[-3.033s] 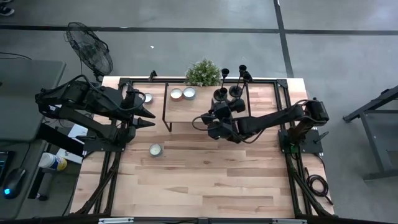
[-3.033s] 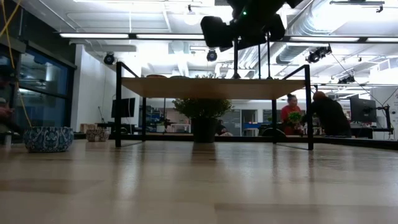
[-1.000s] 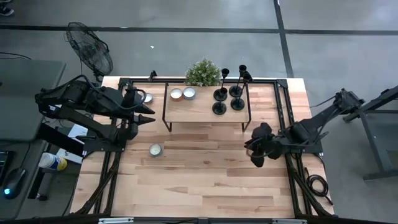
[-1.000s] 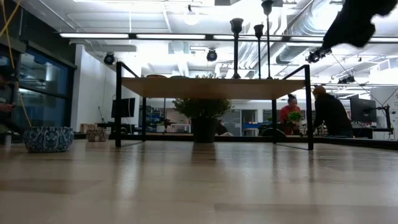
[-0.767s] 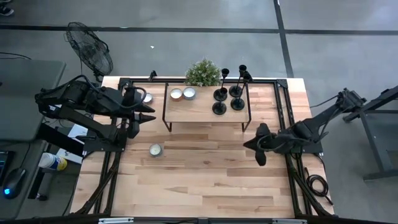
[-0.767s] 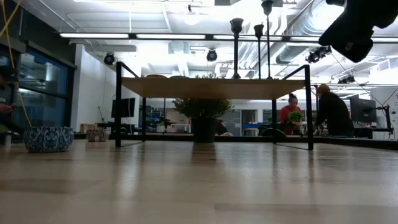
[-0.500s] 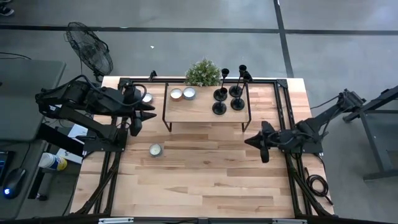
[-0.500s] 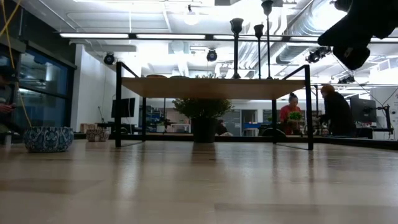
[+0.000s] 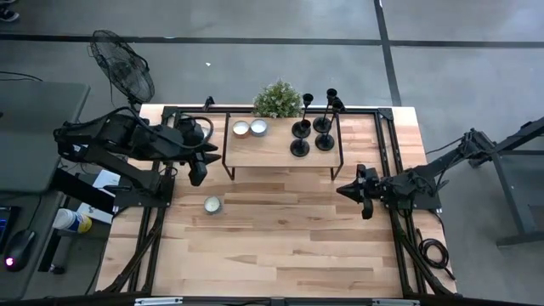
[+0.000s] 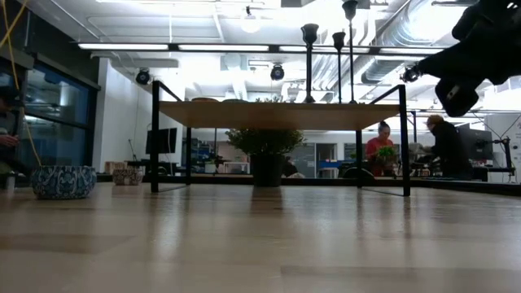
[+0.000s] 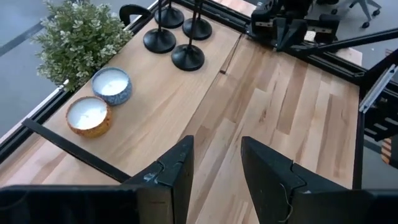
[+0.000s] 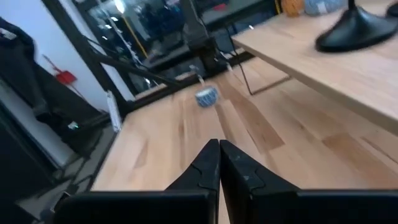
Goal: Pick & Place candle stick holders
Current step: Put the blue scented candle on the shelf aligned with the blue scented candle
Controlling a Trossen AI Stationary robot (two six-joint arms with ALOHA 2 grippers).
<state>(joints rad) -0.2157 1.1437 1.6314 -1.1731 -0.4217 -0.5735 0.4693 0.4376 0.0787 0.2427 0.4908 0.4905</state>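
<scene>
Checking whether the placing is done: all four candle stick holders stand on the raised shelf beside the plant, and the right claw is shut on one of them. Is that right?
Not quite. The four candle stick holders do stand on the raised shelf beside the plant, but the right claw is shut on nothing. The high view shows it away from the shelf, over the table, and the right wrist view shows its fingers closed together and empty.
</scene>
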